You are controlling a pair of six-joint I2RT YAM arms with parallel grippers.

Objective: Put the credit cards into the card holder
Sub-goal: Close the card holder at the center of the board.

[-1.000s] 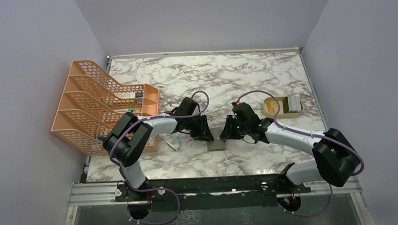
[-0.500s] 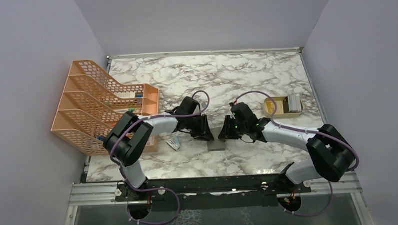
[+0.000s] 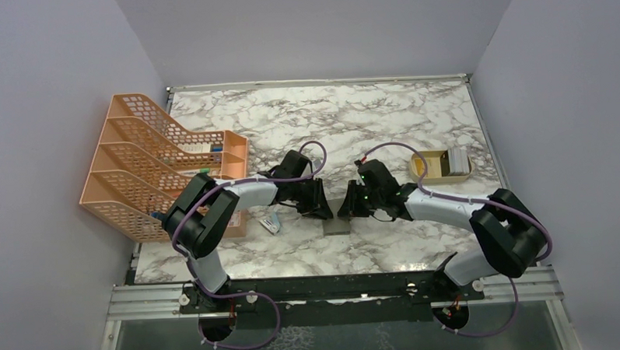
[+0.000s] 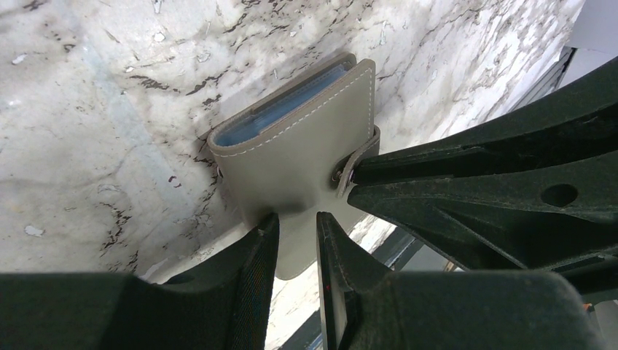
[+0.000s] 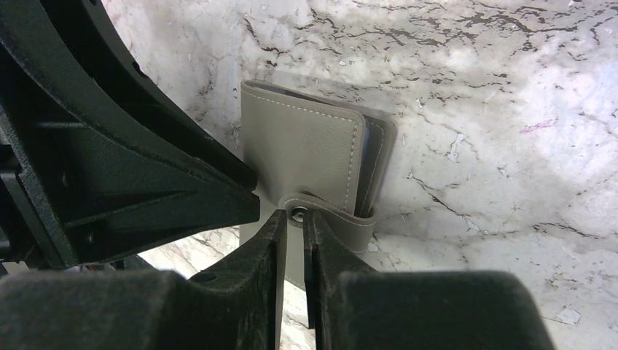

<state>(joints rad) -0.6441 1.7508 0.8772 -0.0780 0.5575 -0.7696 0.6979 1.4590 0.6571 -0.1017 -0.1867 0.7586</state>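
One card holder (image 4: 291, 157) pressed down by left gripper (image 4: 298, 219), snap tab pinched by right gripper (image 5: 294, 216), pockets (image 4: 280, 117) mostly hidden

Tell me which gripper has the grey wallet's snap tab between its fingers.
The right gripper: its fingers pinch the small snap tab of the grey folding wallet. The left gripper presses down on the wallet's plain cover instead.

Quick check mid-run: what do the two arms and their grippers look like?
Both the left arm and right arm have white links joined by bulky black joints. A purple cable loops along each. The left gripper and right gripper have matte black, wedge-shaped fingers tapering to narrow tips. Small green lights glow by the right wrist.
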